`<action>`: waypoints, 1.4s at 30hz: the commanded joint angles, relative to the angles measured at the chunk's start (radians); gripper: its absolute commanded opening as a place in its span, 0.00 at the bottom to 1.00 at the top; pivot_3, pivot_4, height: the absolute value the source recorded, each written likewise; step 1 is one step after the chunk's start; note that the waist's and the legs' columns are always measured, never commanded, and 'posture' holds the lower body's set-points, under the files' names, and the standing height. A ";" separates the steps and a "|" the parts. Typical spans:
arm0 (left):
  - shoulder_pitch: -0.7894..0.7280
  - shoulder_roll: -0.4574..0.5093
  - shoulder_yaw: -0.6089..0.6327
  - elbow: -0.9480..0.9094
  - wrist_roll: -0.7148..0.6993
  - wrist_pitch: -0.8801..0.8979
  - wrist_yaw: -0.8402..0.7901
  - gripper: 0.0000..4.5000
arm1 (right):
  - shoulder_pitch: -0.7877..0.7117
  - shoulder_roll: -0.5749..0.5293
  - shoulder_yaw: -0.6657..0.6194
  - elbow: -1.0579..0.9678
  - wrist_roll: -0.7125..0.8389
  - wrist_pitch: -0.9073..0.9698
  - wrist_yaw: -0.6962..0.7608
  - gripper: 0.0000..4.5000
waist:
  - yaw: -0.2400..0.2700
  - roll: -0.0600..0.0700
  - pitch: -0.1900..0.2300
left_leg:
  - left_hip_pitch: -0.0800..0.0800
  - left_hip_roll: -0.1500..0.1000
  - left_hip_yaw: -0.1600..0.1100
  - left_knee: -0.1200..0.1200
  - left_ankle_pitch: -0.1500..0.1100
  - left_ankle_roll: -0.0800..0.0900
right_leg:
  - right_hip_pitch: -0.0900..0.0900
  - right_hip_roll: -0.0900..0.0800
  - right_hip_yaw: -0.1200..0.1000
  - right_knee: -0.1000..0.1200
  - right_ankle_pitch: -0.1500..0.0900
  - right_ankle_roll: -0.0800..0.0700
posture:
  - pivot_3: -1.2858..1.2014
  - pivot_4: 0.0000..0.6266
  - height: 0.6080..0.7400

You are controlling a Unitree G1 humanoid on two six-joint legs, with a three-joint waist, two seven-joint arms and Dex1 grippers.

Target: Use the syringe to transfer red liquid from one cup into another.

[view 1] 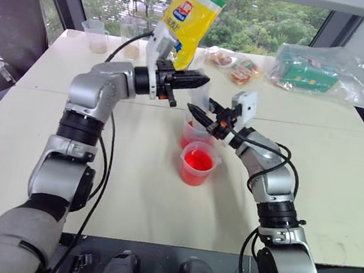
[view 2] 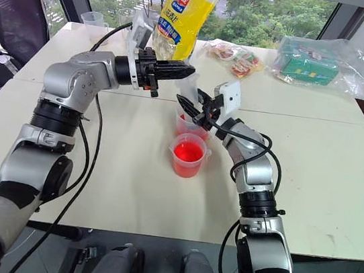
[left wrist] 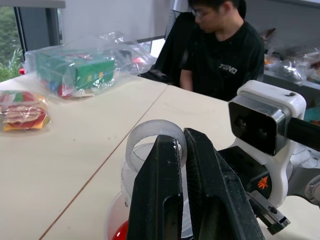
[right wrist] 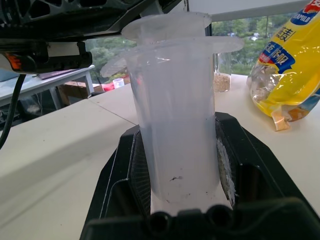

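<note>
The large clear plastic syringe, a thick see-through cylinder with flat round flanges, stands upright above the 2 small clear plastic cups of glossy red liquid on the smooth beige counter. The right gripper clamps its black ribbed fingers on the barrel. Just above, the left gripper pinches the plunger's translucent ring.

Bright daylight pours through the window onto the pale table; shadows stay soft, close fingers blur slightly.
</note>
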 commanded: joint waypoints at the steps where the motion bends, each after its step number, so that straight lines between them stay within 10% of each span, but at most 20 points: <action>1: -0.104 0.036 0.080 -0.023 -0.013 -0.058 0.020 0.02 | 0.015 -0.007 0.066 0.012 -0.024 0.026 0.045 0.31 | 0.000 0.000 0.000 | 0.000 0.000 0.000 0.000 0.000 0.000 | 0.000 0.000 0.000 0.000 0.000 0.000 | 0.52 0.24 1.00; 34: -0.095 0.059 0.074 -0.042 -0.019 -0.061 0.006 0.02 | -0.008 -0.012 0.053 0.009 -0.016 0.036 0.053 0.31 | 0.000 0.000 0.000 | 0.000 0.000 0.000 0.000 0.000 0.000 | 0.000 0.000 0.000 0.000 0.000 0.000 | 0.52 0.24 1.00; 42: 0.029 0.118 0.041 -0.157 -0.032 0.010 -0.045 0.82 | -0.065 -0.021 0.001 -0.018 0.014 0.059 0.028 0.31 | -0.001 0.000 0.000 | 0.000 0.000 0.000 -0.001 0.000 0.000 | -0.001 0.000 0.000 0.000 0.000 0.000 | 0.52 0.24 1.00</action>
